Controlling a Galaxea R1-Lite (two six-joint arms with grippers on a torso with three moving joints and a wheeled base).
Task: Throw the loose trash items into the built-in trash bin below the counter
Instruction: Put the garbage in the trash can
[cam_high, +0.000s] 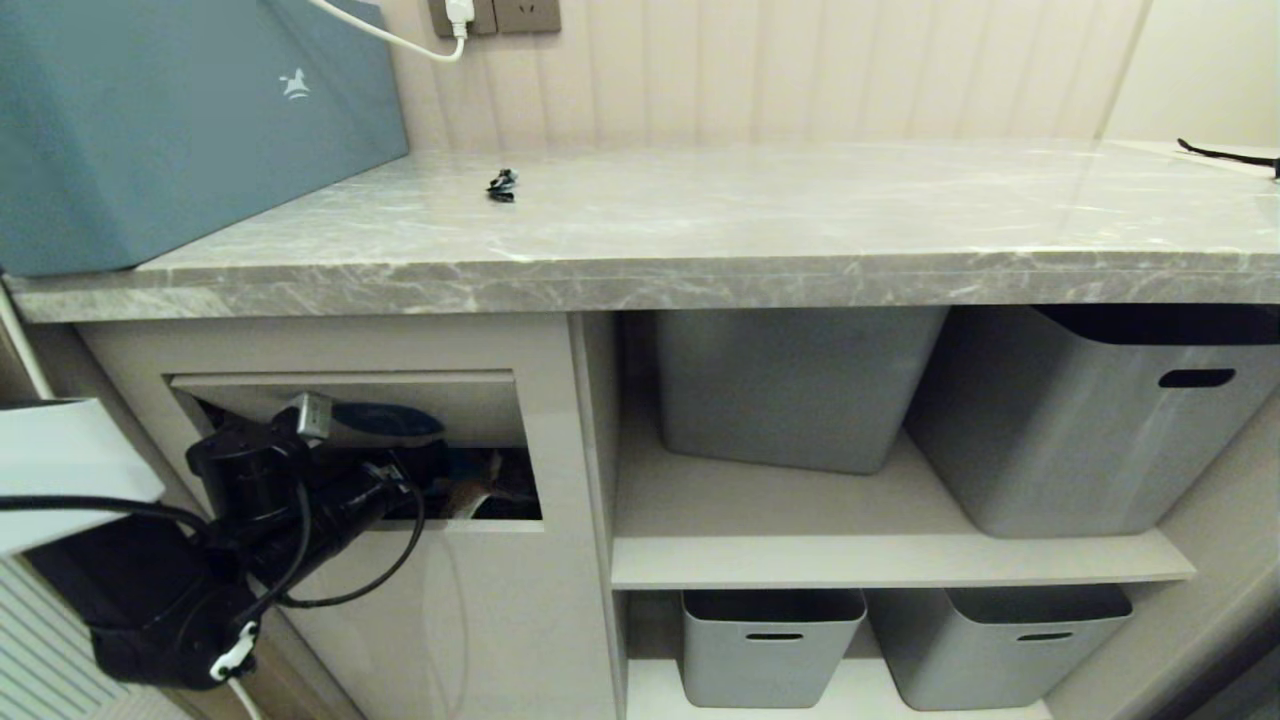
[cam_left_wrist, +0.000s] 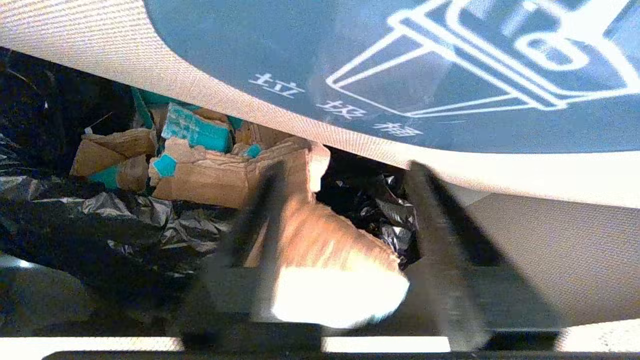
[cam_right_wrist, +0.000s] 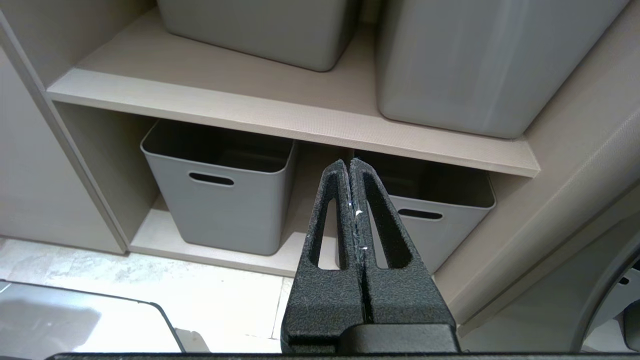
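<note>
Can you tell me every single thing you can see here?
counter: one, grey marble, across the top
box: one, grey-blue with white logo, on the counter's left end
small clip-like thing: one, black, on the counter
strap: one, black, counter's far right
tubs: four, grey, two on each shelf
trash bin flap: one, beige with blue sticker, pushed inward
cardboard scraps: several, brown and turquoise, inside the bin on a black bag
cardboard piece: one, brown, between the left gripper's fingers
left gripper: black, open, inside the bin opening
right gripper: black, shut, by the lower tubs
</note>
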